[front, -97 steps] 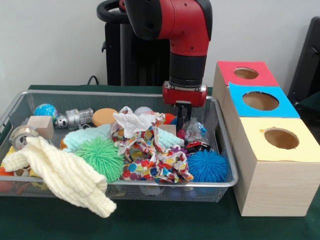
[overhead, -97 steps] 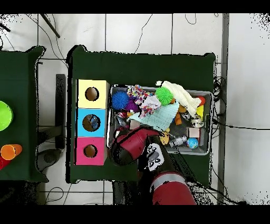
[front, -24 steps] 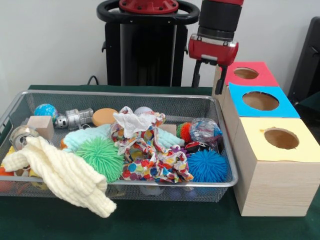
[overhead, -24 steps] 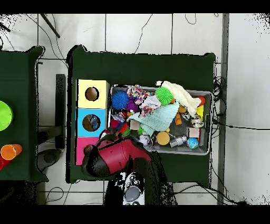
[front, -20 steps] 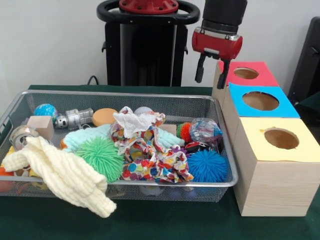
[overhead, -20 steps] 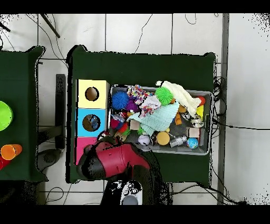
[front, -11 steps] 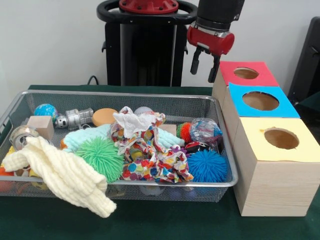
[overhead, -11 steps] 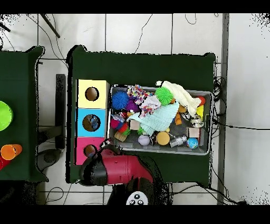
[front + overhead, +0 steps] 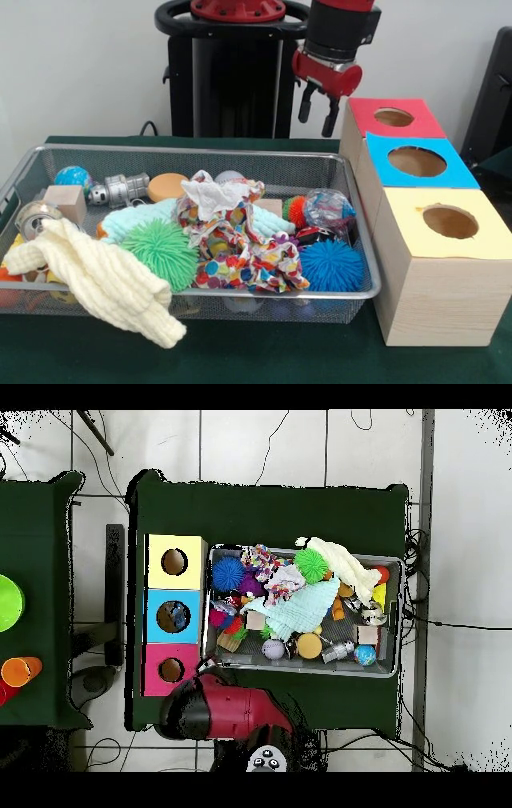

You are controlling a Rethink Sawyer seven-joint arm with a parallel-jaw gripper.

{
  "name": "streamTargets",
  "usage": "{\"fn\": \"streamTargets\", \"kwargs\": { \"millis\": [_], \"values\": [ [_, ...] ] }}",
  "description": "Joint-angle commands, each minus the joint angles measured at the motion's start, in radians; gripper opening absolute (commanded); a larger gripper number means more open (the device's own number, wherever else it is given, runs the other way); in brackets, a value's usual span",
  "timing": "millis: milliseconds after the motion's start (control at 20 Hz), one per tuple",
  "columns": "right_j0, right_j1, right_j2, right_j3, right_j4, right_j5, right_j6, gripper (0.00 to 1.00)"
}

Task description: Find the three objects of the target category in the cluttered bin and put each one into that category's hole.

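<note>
1. Dark green cloth covers the table (image 9: pixel 264 360), which bears a wire mesh bin (image 9: pixel 356 240) at the left of the front view and a row of three wooden boxes at the right.
2. At the bin's left end, a cream knitted cloth (image 9: pixel 96 276) hangs over the near rim, with a wooden block (image 9: pixel 66 202) and a small globe ball (image 9: pixel 74 176) behind it.
3. Further along sit a silver robot toy (image 9: pixel 120 190), an orange disc (image 9: pixel 166 186) and a green spiky ball (image 9: pixel 162 252).
4. In the middle lies a crumpled multicoloured dotted cloth (image 9: pixel 240 256) with a white tissue (image 9: pixel 210 196) on top.
5. At the bin's right end are a blue spiky ball (image 9: pixel 332 266) against the near rim and a clear wrapped ball (image 9: pixel 326 208) behind it.
6. Above the bin's far right corner hangs the gripper (image 9: pixel 318 110), tilted, its two dark fingers (image 9: pixel 330 120) apart and holding nothing.
7. To the right, the boxes run from far to near: red-topped box (image 9: pixel 392 118), blue-topped box (image 9: pixel 416 162), yellow-topped box (image 9: pixel 448 222), each with one round hole in the top.
8. Which bin items belong to the target category cannot be told.
</note>
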Motion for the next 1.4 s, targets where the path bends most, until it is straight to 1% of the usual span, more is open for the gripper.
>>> {"fn": "streamTargets", "kwargs": {
  "millis": [50, 250, 400, 500, 650, 700, 800, 1150, 1400],
  "values": [
    [0.003, 0.113, -0.016, 0.041, 0.109, -0.141, 0.250, 1.00],
    [-0.006, 0.149, -0.023, 0.025, 0.142, -0.146, 0.226, 1.00],
    [-0.049, 0.166, 0.008, 0.006, 0.144, -0.153, 0.184, 1.00],
    [-0.036, 0.174, 0.009, -0.015, 0.166, -0.114, 0.173, 1.00],
    [-0.029, 0.150, -0.008, -0.031, 0.181, -0.067, 0.158, 1.00],
    [-0.035, 0.141, -0.004, -0.032, 0.185, -0.054, 0.152, 1.00],
    [-0.020, 0.139, -0.003, -0.033, 0.201, -0.040, 0.155, 1.00],
    [0.011, 0.158, -0.012, -0.039, 0.237, -0.058, 0.165, 1.00],
    [0.017, 0.156, -0.014, -0.041, 0.253, -0.056, 0.152, 1.00]
  ]
}}
